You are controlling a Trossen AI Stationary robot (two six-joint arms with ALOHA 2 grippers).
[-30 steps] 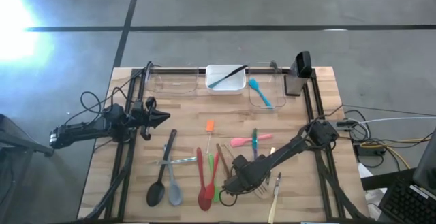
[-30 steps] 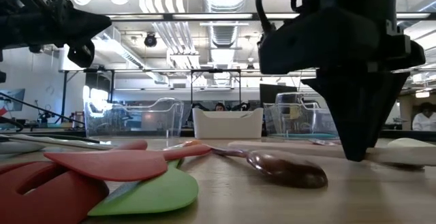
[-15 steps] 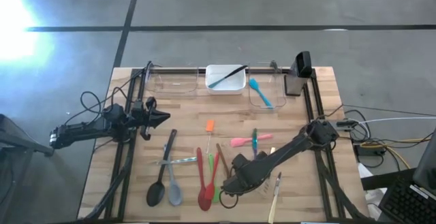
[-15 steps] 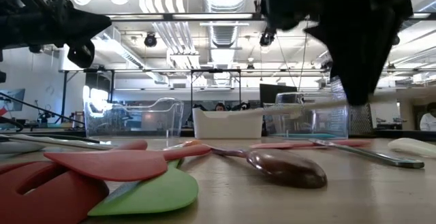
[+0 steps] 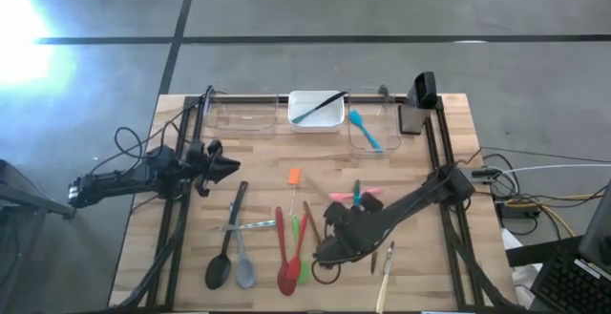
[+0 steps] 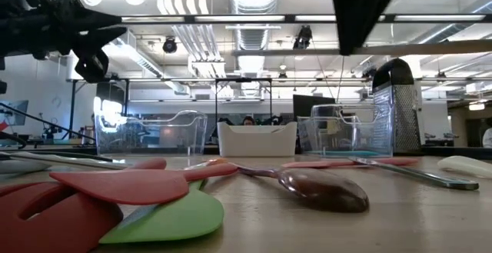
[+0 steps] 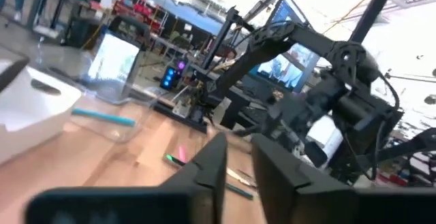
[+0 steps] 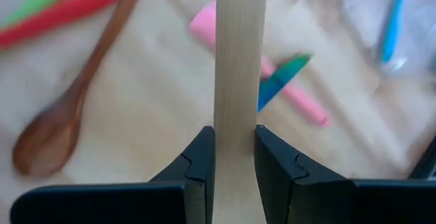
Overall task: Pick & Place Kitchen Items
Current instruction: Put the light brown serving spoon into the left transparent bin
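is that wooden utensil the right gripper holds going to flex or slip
Probably stiff: the wooden utensil runs straight beyond the right gripper. Likely light, since it hangs lifted in a narrow pinch. It may pivot or slip, because its faces look smooth.

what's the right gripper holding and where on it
The right gripper is shut on a pale wooden utensil, clamping its flat handle. The left gripper holds nothing.

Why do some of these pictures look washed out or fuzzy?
High view: strong glare whitens the floor at upper left. Low view: bright ceiling lights silhouette the right gripper. Right wrist view: the held wooden utensil is sharp, and the brown wooden spoon beyond is blurred.
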